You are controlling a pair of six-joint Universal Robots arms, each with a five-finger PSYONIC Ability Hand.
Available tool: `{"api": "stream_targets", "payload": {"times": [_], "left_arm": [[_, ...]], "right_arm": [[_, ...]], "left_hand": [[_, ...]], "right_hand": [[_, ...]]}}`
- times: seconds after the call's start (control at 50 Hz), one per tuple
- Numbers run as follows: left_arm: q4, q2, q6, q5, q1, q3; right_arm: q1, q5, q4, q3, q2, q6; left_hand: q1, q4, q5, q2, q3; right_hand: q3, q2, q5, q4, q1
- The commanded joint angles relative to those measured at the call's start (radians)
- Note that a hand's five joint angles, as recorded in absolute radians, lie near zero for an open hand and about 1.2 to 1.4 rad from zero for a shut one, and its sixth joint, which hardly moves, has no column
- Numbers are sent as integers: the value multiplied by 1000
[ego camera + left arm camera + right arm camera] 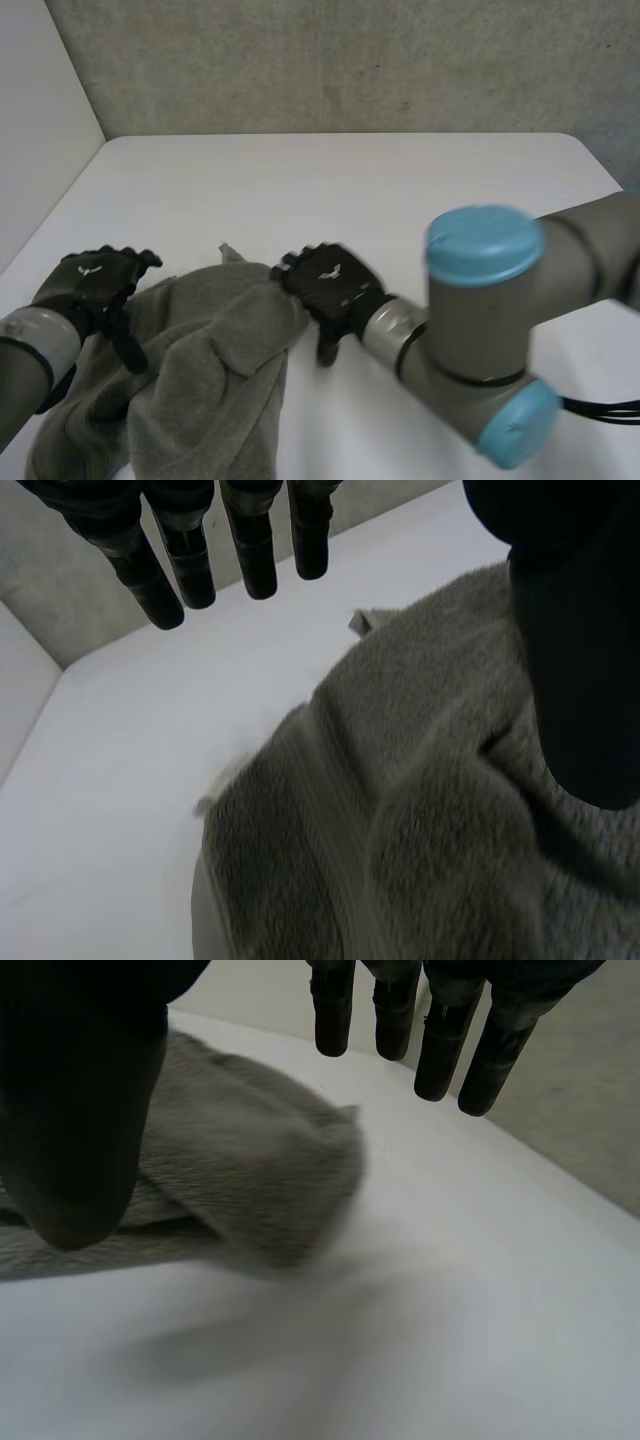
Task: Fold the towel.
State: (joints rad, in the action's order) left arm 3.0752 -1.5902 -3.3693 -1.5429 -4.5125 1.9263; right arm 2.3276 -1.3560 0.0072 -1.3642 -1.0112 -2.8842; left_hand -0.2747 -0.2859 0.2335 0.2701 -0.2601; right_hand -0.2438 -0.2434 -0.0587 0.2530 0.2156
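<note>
A grey-green towel (200, 390) lies crumpled at the table's near left, with a small tag (229, 250) at its far edge. My left hand (90, 285) hovers over the towel's left edge, fingers (190, 565) straight and apart from the thumb (585, 680), holding nothing. The towel (420, 820) spreads under its palm. My right hand (325, 285) sits at the towel's right far edge, fingers (440, 1045) straight, thumb (75, 1140) apart. In the right wrist view the towel's corner (270, 1180) lies below the palm, ungripped.
The white table (400, 190) stretches bare toward the far edge, where a grey wall (350, 60) rises. A white side panel (35, 120) bounds the left. My right arm's elbow (490, 320) with light-blue caps crosses the near right.
</note>
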Motion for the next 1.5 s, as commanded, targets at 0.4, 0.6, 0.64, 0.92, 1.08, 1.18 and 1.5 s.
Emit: {"api": "stream_targets", "payload": {"times": [0.4,0.6,0.64,0.92,1.08,1.18,1.5], "left_arm": [[99,173,8,101,-50,111],[180,150,11,99,44,120],[192,136,11,99,62,119],[269,16,-1,98,199,77],[280,-143,-12,87,243,10],[281,-251,-39,87,262,-39],[281,-482,-75,37,326,-219]], "right_arm": [[-156,-230,-41,154,-40,17],[-378,-78,-38,212,29,193],[-387,-72,-33,241,61,236],[-381,-77,-4,30,-166,272],[-369,-78,-3,-252,-415,155],[-337,-68,-3,-411,-474,114],[-183,-74,-118,-592,-432,108]], "left_hand": [[79,90,-212,-74,64],[67,78,-200,-62,52],[67,78,-200,-62,52],[35,46,-168,-30,20],[-62,-51,-71,67,-77],[-62,-51,-71,67,-77],[-244,-233,111,249,-259]], "right_hand": [[-1152,-1153,-1163,1143,1181],[-1152,-1153,-1163,1143,1181],[-1092,-1093,-1103,1083,1121],[69,69,59,-78,-41],[-5,-5,-15,-5,33],[-58,-59,-69,49,87],[-58,-59,-69,49,87]]}}
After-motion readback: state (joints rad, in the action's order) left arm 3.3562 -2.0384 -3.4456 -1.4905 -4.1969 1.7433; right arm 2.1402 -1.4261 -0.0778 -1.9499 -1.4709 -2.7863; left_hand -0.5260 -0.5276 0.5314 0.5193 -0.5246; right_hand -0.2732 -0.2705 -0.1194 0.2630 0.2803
